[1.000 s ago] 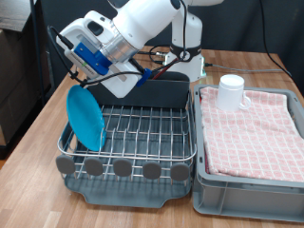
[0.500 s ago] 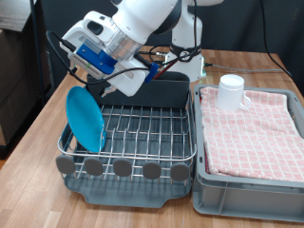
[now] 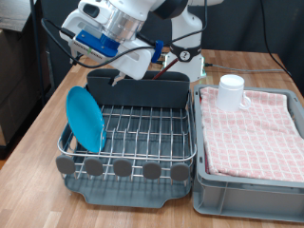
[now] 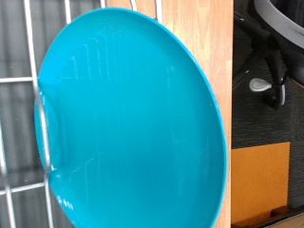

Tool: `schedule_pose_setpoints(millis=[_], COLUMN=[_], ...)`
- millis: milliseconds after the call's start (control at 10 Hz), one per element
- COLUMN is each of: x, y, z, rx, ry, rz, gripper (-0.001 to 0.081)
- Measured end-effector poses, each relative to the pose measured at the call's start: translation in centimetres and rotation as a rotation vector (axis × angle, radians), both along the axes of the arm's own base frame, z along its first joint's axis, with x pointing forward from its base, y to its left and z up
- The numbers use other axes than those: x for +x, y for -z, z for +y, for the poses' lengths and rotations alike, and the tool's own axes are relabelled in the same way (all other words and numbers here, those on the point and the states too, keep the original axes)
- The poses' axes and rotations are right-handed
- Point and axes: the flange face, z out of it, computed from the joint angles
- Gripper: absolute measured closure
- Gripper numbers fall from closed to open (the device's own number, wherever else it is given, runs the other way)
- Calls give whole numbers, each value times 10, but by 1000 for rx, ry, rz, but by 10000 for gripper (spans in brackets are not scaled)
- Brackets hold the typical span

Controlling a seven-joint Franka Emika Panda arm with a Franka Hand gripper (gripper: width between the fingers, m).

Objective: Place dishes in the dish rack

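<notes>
Light-blue plate (image 3: 85,118) stands on edge in the wire dish rack (image 3: 142,138), below the gripper (image 3: 122,74), which hangs clear above it; its fingers are fully open. Plate looks stiff, glossy, slippery (best pinched at the rim). White mug (image 3: 232,92) sits far right of the hand, on pink checked cloth (image 3: 256,128).

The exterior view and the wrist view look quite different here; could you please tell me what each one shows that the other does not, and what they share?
Only the exterior view shows the arm's gripper raised above the dish rack, the dark grey caddy, and the white mug on the pink checked cloth in the grey crate.

Only the wrist view shows the floor beyond the table edge.

Both show the light-blue plate standing against the rack's wires, with nothing gripping it.
</notes>
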Motion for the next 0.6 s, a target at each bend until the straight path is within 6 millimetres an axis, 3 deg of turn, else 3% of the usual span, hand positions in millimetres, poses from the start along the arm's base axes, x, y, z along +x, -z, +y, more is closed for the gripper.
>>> schedule_pose_setpoints(millis=[600], x=[-4], y=[-53], z=[-1], rx=[71], ry=[-62], rz=[23], gripper=[3])
